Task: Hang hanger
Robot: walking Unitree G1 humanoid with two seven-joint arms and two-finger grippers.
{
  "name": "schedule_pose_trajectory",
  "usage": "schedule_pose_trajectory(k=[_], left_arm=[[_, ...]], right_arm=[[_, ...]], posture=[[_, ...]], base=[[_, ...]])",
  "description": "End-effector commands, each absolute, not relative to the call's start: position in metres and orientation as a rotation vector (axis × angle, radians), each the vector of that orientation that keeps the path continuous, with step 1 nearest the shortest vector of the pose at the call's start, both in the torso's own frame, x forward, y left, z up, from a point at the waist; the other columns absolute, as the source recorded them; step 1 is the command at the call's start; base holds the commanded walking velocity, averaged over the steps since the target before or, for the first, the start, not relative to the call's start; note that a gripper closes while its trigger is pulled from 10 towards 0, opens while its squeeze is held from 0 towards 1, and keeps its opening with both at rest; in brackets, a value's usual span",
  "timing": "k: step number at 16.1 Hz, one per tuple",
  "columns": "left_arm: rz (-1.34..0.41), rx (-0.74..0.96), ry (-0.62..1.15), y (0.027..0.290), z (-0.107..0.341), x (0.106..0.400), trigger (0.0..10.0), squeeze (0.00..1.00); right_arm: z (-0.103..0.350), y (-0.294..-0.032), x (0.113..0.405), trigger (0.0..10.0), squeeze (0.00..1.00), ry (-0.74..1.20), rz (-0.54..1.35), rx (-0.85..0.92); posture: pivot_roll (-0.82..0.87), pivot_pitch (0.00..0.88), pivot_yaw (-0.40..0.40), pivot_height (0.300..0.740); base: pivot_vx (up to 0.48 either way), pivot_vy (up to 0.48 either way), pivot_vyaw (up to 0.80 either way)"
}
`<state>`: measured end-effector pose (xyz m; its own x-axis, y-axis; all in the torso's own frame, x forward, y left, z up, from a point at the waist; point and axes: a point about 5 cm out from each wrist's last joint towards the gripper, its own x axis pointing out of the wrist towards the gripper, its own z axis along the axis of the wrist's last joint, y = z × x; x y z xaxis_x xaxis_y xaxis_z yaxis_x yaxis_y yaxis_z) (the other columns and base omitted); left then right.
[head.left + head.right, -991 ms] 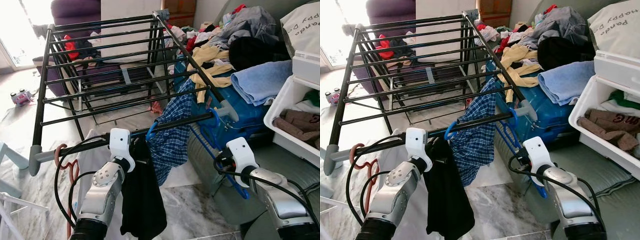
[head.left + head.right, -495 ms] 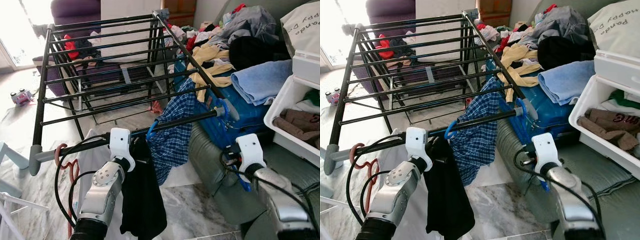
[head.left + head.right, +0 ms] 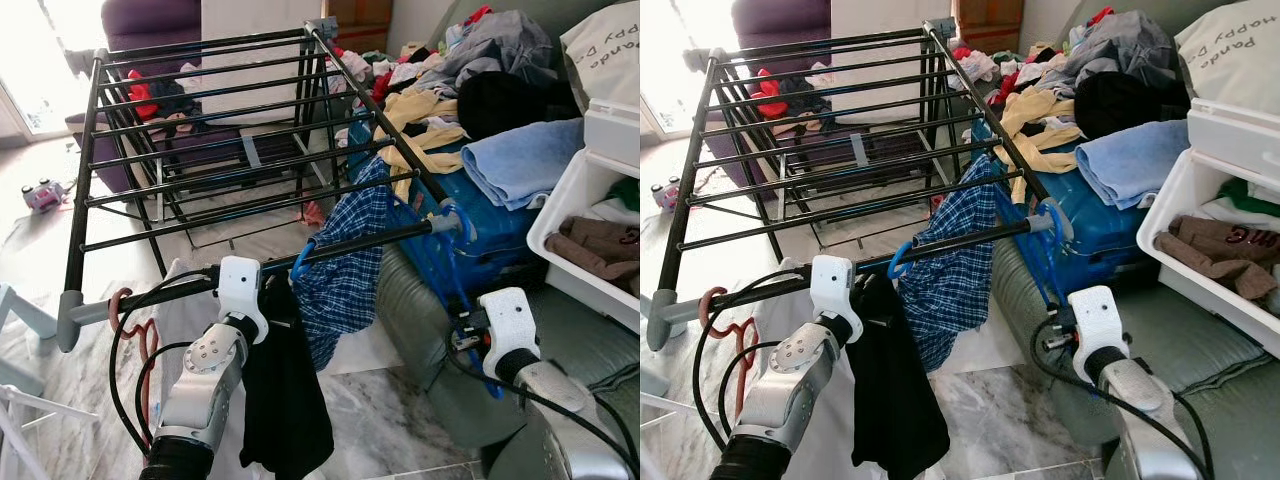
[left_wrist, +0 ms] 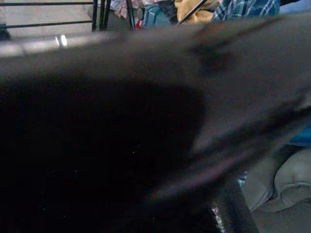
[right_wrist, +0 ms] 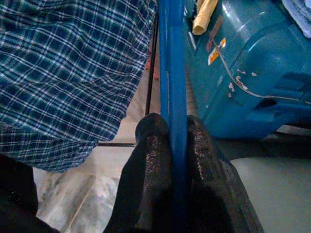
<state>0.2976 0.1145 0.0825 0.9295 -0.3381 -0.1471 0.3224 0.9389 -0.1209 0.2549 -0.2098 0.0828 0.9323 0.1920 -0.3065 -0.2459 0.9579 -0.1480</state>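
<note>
A black drying rack stands in front of me. On its front rail a blue hanger hooks near the right end and slants down toward me. My right gripper is shut on this hanger's blue bar; in the left eye view its fingers sit low on the hanger. A plaid shirt and a black garment hang from the same rail. My left gripper is up against the black garment, whose dark cloth covers the left wrist view.
A pink hanger hangs at the rail's left end. A blue suitcase piled with clothes lies right of the rack. A white bin and grey-green cushions are on the right. Marble floor lies below.
My right gripper has moved to the right with the blue hanger. The hanger's hook has shifted onto the right end of the front rail. The left arm has moved a little.
</note>
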Motion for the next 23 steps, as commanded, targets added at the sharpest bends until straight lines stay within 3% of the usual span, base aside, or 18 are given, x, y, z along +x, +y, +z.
schedule_pose_trajectory(k=[1, 23], left_arm=[[-0.339, -0.078, 0.175, 0.114, 0.082, 0.299, 10.0, 0.0], [-0.344, -0.06, 0.169, 0.113, 0.082, 0.299, 10.0, 0.0]], right_arm=[[0.097, -0.203, 0.26, 10.0, 0.0, 0.214, 0.25, -0.186], [0.097, -0.188, 0.271, 10.0, 0.0, 0.191, 0.297, -0.181]], posture=[[-0.18, 0.0, 0.034, 0.74], [-0.17, 0.0, 0.024, 0.74]], base=[[-0.24, 0.0, 0.0], [-0.37, 0.0, 0.0]])
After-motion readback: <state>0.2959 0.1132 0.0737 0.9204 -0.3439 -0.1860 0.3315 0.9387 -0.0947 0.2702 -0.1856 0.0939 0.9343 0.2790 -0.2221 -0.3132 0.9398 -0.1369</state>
